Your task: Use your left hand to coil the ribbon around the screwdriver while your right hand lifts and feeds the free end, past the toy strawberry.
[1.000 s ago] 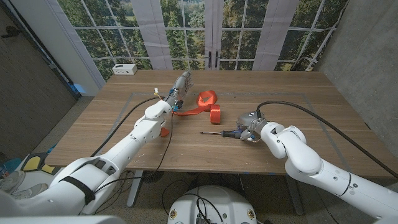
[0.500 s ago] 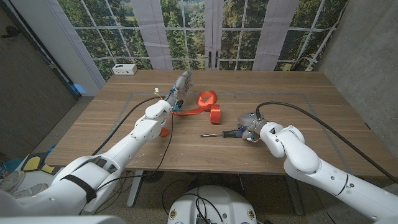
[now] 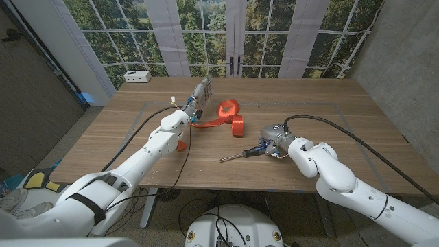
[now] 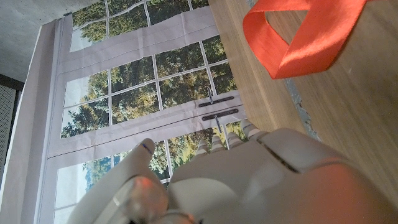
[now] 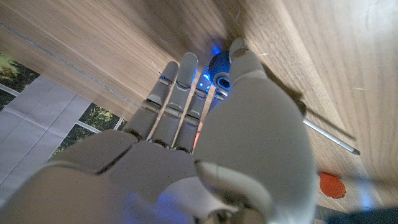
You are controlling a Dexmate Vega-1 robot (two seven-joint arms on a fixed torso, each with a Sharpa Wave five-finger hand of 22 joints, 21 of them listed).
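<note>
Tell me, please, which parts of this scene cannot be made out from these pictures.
- Screwdriver handle: in the head view the right hand covers part of it; in the right wrist view the fingers hide all but the shaft and the handle's blue end, so the grip stays uncertain.
- Toy strawberry: mostly behind the left arm in the head view.
- Ribbon: the left wrist view cuts the ribbon off at the picture's edge.

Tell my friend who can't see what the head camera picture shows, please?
The robot's right hand grips a screwdriver by its handle on a wooden table, the shaft pointing left. Its left hand reaches toward an orange ribbon lying farther back, with big windows and trees behind.
</note>
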